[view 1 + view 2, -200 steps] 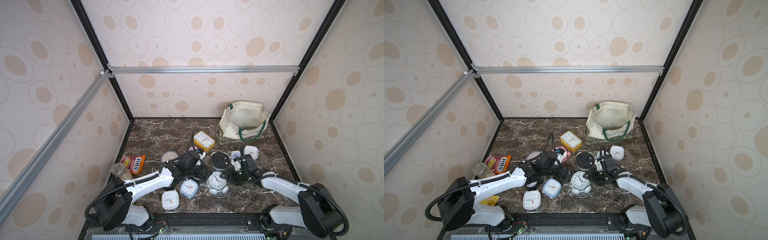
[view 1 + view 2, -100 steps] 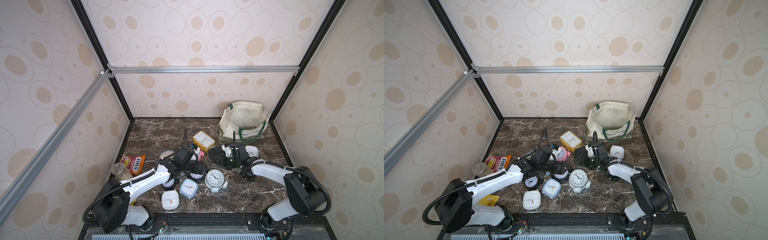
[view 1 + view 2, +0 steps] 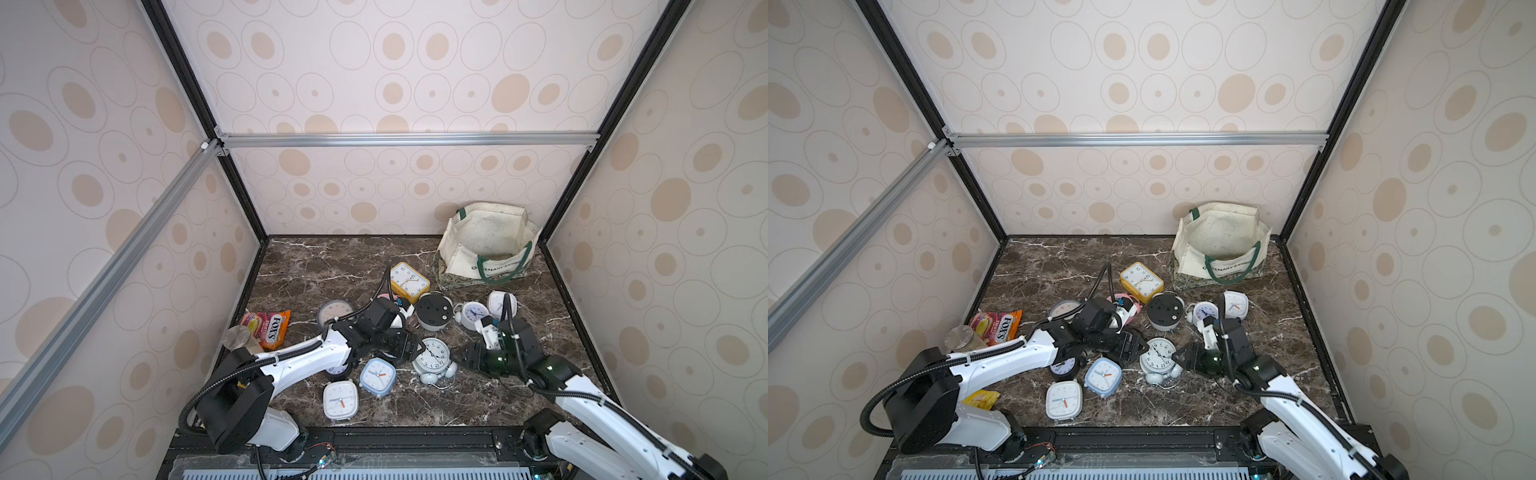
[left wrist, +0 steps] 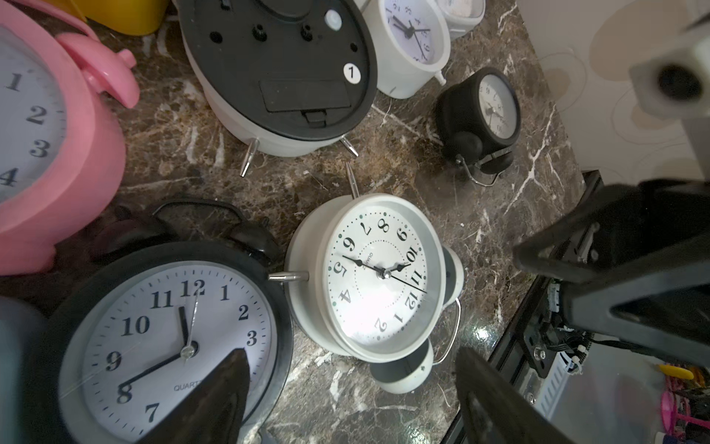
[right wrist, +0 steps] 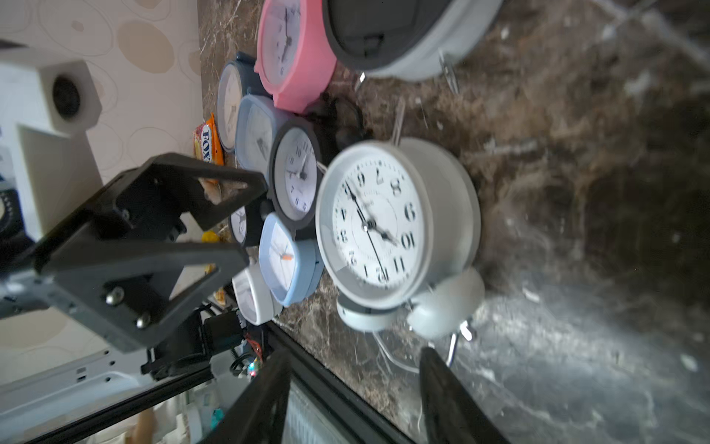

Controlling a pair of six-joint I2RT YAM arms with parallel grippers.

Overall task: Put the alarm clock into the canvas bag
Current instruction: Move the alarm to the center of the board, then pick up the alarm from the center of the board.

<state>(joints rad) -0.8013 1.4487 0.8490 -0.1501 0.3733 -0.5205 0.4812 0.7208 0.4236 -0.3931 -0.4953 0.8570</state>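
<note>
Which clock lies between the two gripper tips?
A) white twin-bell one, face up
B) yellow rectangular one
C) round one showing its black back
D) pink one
A: in a top view the white twin-bell clock lies face up on the marble table, with the left gripper on one side of it and the right gripper on the other, both open and holding nothing.

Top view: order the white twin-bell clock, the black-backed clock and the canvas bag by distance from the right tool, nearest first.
1. white twin-bell clock, directly before the right tool
2. black-backed clock, farther back, mid-table
3. canvas bag, far back corner
</note>
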